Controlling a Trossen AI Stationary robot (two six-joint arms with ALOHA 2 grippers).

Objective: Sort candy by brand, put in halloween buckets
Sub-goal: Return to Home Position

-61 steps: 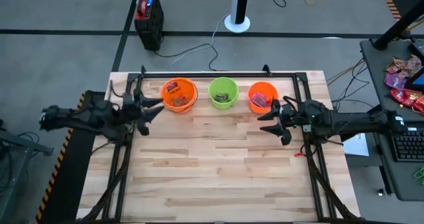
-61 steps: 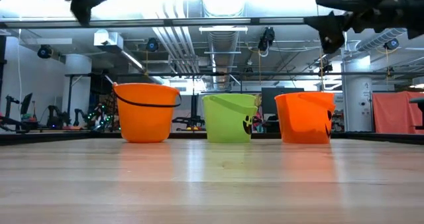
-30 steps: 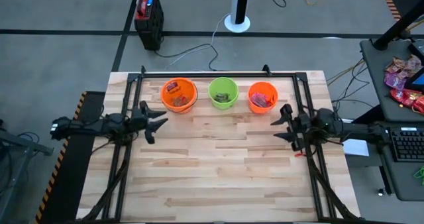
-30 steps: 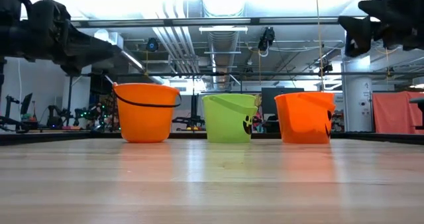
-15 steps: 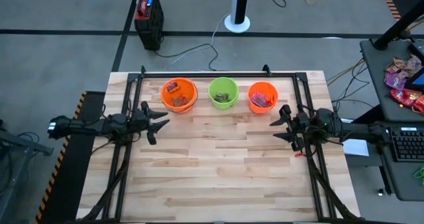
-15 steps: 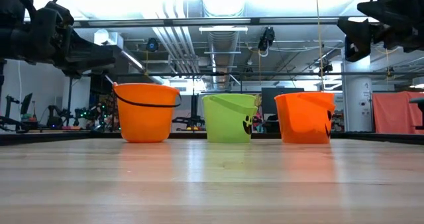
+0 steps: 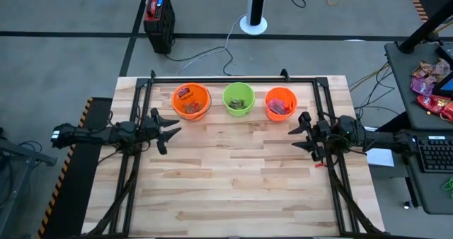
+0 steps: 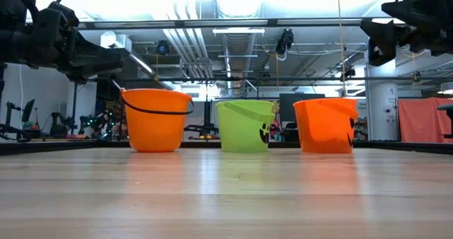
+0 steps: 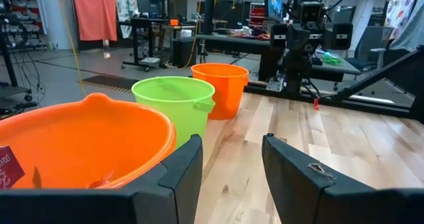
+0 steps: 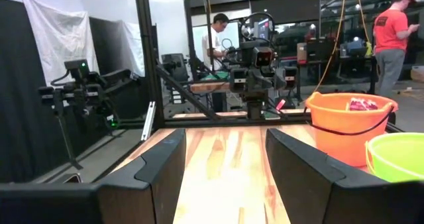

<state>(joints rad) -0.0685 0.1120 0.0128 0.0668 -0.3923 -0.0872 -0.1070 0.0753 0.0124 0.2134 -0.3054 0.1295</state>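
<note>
Left claw (image 7: pixel 168 131), released and empty, hovers at frame centre-left, just lower left of three halloween buckets (image 7: pixel 238 98) lined along the desk's (image 7: pixel 233 182) upper edge, each holding candy (image 7: pixel 185 92). Right claw (image 7: pixel 297 131), also released, hovers just lower right of them.

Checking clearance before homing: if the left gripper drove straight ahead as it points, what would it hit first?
Probably the right gripper, facing it across the table; from the left gripper, the line seems to pass beside the nearest orange bucket.

Beyond the spread left hand (image 9: pixel 232 159) stand the near orange bucket (image 9: pixel 86 141), green bucket (image 9: pixel 173 103) and far orange bucket (image 9: pixel 220 88).
</note>
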